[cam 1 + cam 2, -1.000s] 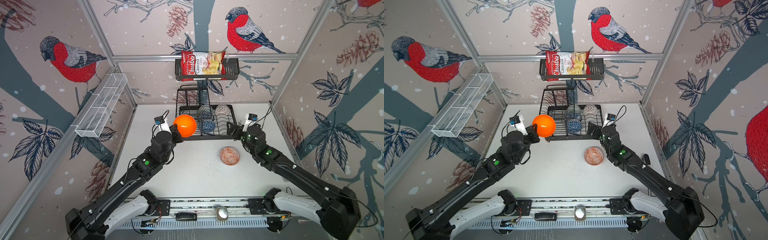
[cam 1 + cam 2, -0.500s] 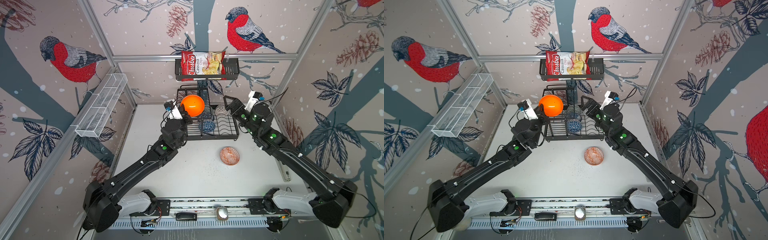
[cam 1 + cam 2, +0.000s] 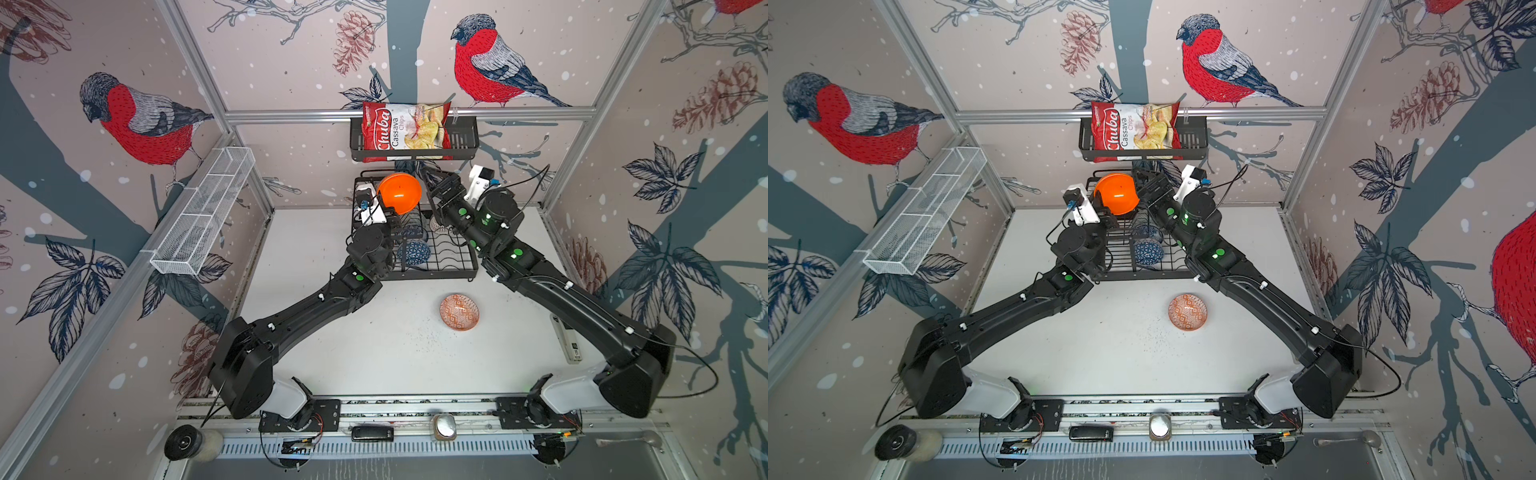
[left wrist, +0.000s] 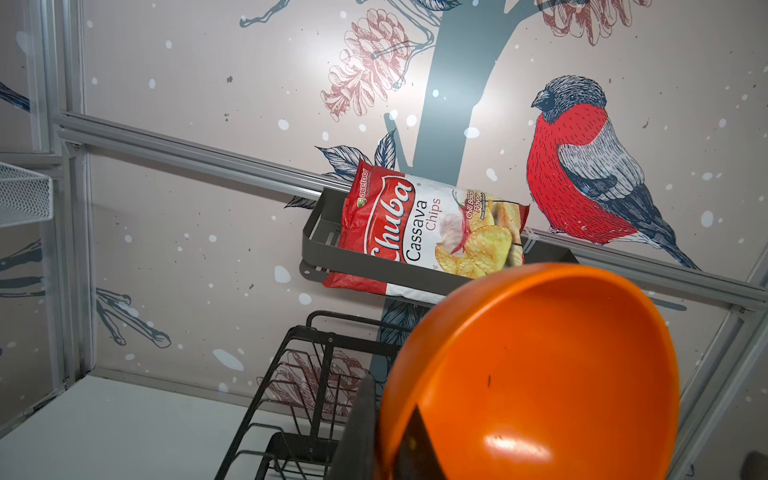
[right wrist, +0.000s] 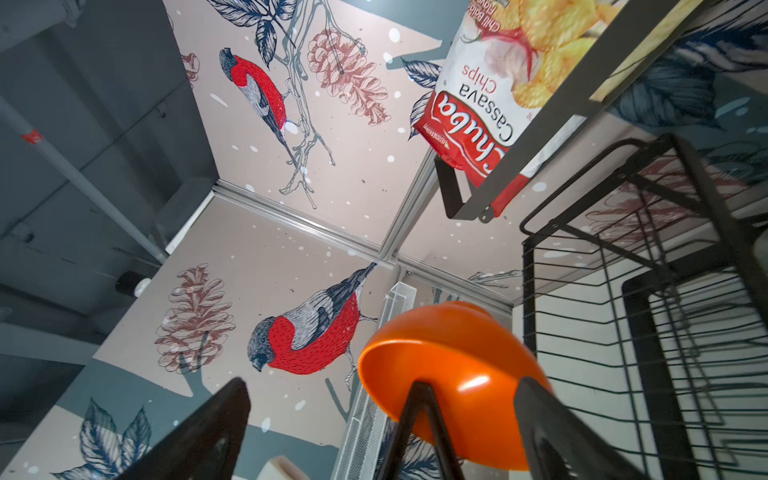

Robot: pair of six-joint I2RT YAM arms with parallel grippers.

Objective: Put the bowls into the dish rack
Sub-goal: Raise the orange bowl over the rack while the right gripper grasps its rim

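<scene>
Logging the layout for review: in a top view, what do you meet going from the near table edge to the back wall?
Orange-red patterned bowl on the table → blue patterned bowl in the dish rack → plain orange bowl in the left pincer → chips bag in the black basket.

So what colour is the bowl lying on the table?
The bowl is orange-red, geometric patterned; best in both top views.

A chips bag [image 3: 405,131] sits in a black basket [image 3: 463,141] on the far wall; a white mesh basket [image 3: 203,212] hangs left
</scene>
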